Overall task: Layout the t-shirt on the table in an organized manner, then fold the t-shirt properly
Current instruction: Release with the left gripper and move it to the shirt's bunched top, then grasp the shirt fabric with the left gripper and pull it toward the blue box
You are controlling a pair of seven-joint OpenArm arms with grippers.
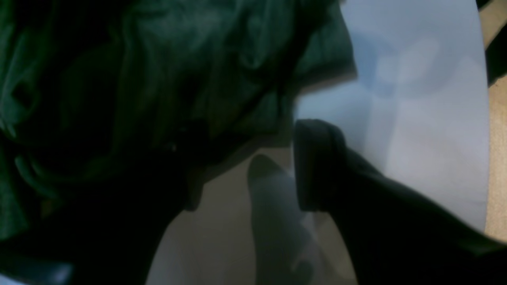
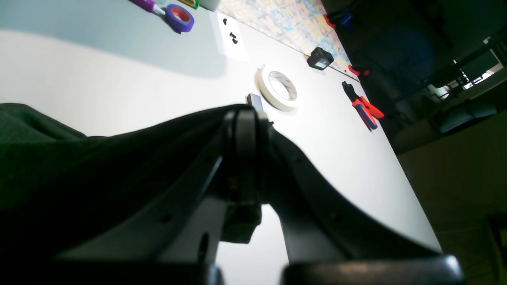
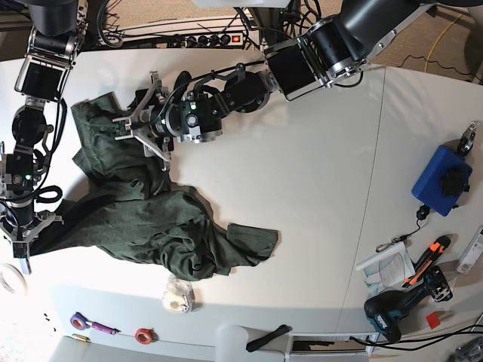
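The t-shirt [image 3: 151, 219], soft, limp and crumpled on the bench [image 3: 302, 188], was pinched at one edge by the right hand [image 3: 24, 249], the left hand [image 3: 147, 124] gaping above its far edge; hems looked the best holds.

Robotics lab or workshop bench. Shown by two black articulated robot arms [image 3: 332, 38] mounted at the far edge of a large white smooth tabletop [image 3: 302, 196] with a thin seam between panels. Tools and supplies scattered along the tabletop's edges: red-and-blue-handled pliers [image 2: 362, 106], white tape roll [image 2: 279, 88], purple tape roll [image 2: 180, 18], small black box-shaped device [image 2: 320, 58], loose black screws [image 2: 233, 37]. At the right edge: blue plastic box-shaped unit [image 3: 441, 179], teal-and-black cordless drill [image 3: 389, 313]. Black power strip with red switch [image 3: 200, 39] and bundled cables beyond the far edge.
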